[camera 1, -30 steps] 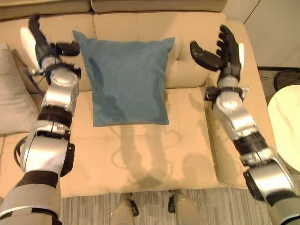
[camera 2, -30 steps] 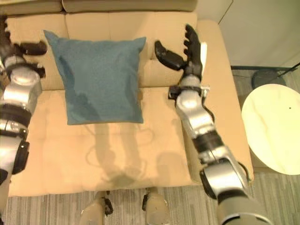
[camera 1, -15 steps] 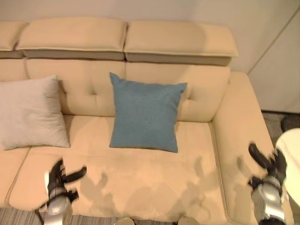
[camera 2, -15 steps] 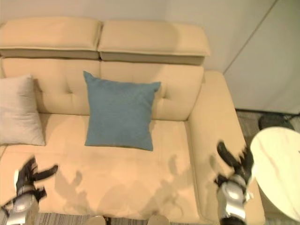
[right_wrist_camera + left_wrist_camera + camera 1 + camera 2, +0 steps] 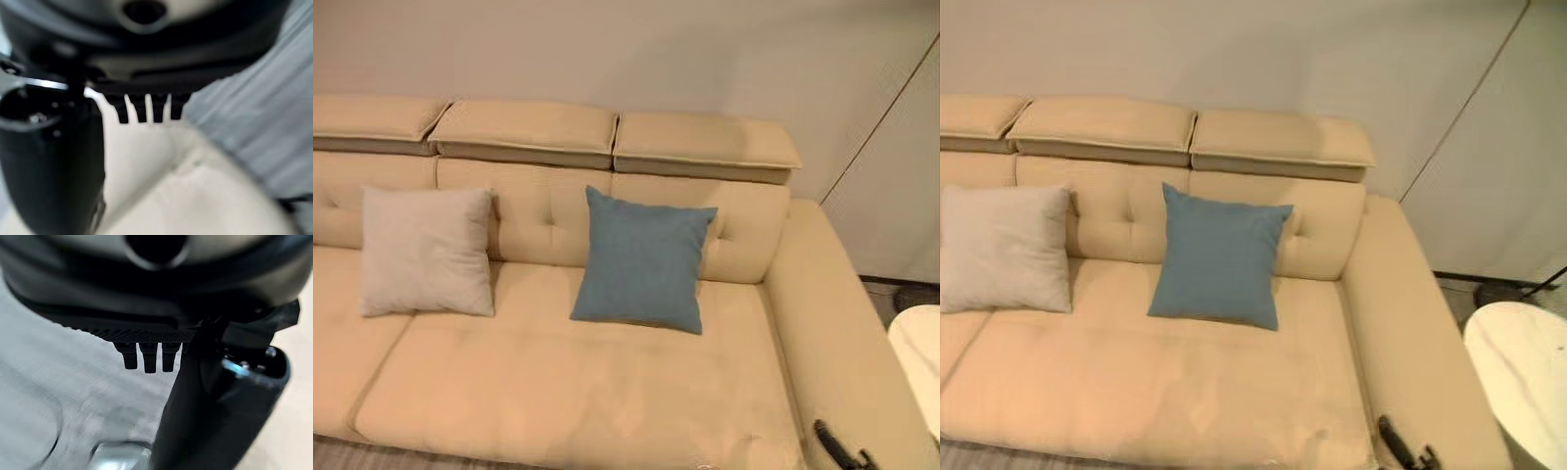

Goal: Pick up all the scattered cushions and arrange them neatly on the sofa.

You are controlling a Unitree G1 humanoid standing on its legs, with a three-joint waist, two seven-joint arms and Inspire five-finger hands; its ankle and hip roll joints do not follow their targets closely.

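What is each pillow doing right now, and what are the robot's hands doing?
blue cushion: upright, leaning on the sofa backrest.
beige cushion: upright, leaning on the backrest, apart from the blue one.
left hand: fingers straight, holding nothing.
right hand: fingers straight, holding nothing.

The sofa (image 5: 607,392) is covered in a smooth, matt tan upholstery that looks like leather or a leather-like material, buttoned into shallow tufts on the backrest. The blue cushion (image 5: 644,259) is made of a finely woven, matt cloth. The beige cushion (image 5: 428,251) is of a similar matt fabric with a slightly coarser grain. The round table (image 5: 1525,377) has a pale, smooth, faintly glossy top. The right hand (image 5: 54,161) is seen in dark, smooth plastic with a slight sheen.
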